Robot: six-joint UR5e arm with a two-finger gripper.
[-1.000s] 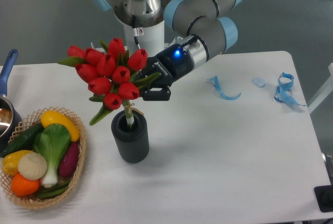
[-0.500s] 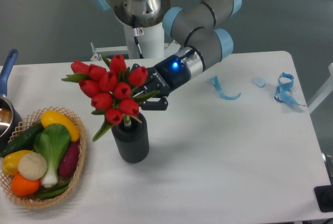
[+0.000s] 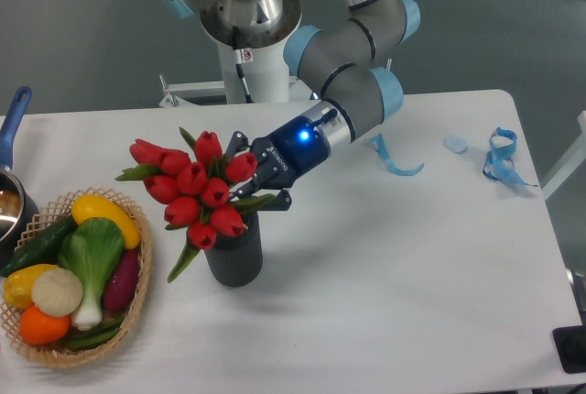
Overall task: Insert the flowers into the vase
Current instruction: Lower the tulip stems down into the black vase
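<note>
1. Woven basket (image 3: pixel 137 307) of vegetables sat nearest, at the table's (image 3: pixel 385 302) left front edge, well clear of the action.
2. Just right of it stood the vase (image 3: pixel 234 257), upright, mouth up, ready to take stems.
3. Flowers (image 3: pixel 194 194) hung over its mouth, stems inside, heads leaning left.
4. Gripper (image 3: pixel 249 177) was clamped on the bunch just below the buds, likely steadying it for release.
5. Blue ribbons (image 3: pixel 499 158) lay far right.

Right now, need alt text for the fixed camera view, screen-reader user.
A robot arm's gripper holds a bunch of red tulips, the flowers, with their stems down in the dark ribbed vase on a white table. A woven basket of vegetables sits to the left; blue ribbon scraps lie far right.
</note>
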